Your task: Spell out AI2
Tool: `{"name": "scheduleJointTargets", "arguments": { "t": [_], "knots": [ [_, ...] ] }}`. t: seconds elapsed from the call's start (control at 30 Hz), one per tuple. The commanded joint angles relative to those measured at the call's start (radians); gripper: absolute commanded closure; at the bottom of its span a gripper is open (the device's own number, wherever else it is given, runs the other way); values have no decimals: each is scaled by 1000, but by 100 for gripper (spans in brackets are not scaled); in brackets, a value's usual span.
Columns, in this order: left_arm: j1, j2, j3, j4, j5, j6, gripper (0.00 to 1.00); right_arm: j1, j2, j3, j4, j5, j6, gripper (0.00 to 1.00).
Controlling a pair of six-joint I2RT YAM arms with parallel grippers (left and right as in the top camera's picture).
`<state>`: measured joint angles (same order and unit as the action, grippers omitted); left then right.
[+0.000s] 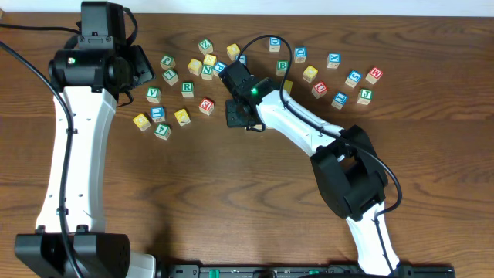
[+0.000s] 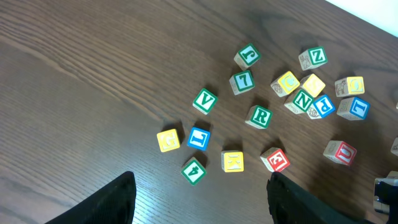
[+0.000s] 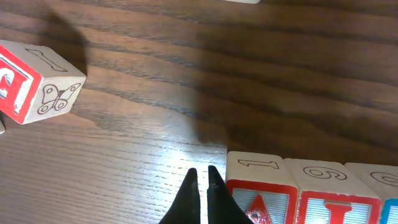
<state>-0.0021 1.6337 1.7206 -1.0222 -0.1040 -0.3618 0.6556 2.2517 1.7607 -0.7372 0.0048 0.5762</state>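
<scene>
1. right pincer [image 3: 200,186]: fingers pressed together with nothing between them, tips low over the tabletop [image 3: 143,143].
2. red A cube [image 3: 258,190] is just right of the tips. Cannot tell if it touches the right finger. red I cube [image 3: 333,196] butts against its far side. blue cube [image 3: 390,202] comes next in line, but only a sliver shows and its character is unreadable.
3. Why placed so: the three cubes sit flush in one straight row with printed faces on the same side, so they read as a word. Judgement: the spelling looks done if the blue one is the 2. Closed tips beside the A suit nudging the row end square, not grasping.
4. butterfly cube [image 3: 37,81] lies well up-left of the pincer and apart from the row. Likely not part of the word.
5. Right arm pose: it reaches diagonally from its base to mid-tabletop with the wrist pitched down. In the overhead view it hides the row.
6. left pincer [image 2: 200,202]: fingers spread wide, empty, held high. loose cubes [image 2: 260,116] are scattered ahead of it, none between the fingers. Left arm is stretched along its own side, away from the row.
</scene>
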Motion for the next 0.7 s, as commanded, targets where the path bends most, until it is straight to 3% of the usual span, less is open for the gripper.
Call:
{"name": "scheduleJointTargets", "arguments": {
  "t": [0.0, 0.67],
  "knots": [
    [1, 5, -10, -5, -1, 10, 33, -13, 13, 7, -3, 19, 23, 99],
    [1, 5, -10, -6, -1, 10, 33, -25, 13, 7, -14, 19, 37, 99]
  ]
}}
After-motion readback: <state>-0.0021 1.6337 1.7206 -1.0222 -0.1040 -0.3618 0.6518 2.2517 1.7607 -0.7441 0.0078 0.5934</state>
